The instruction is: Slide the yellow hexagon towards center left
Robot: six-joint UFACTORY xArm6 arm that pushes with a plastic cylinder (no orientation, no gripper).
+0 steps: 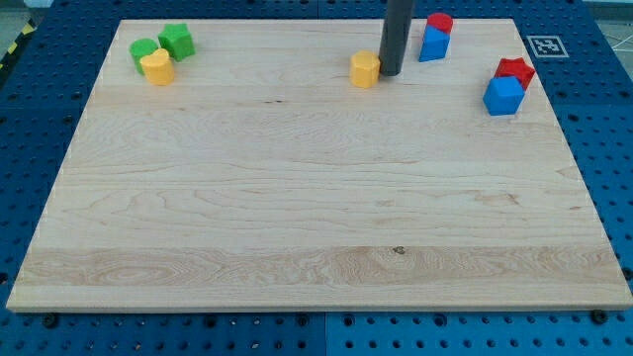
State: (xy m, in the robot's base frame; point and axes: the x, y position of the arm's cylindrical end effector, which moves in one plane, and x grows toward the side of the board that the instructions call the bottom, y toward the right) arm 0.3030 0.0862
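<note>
The yellow hexagon [365, 69] lies on the wooden board [316, 198] near the view's top, a little right of the middle. My tip [390, 72] touches its right side; the dark rod rises straight up out of the view's top. The hexagon sits left of the red cylinder and blue block pair.
A red cylinder [440, 23] sits above a blue block [433, 44] at the top right. A red star [515, 70] and a blue cube [502, 96] lie near the right edge. A green cylinder [142, 49], a green star [177, 41] and a yellow heart [156, 67] cluster at the top left.
</note>
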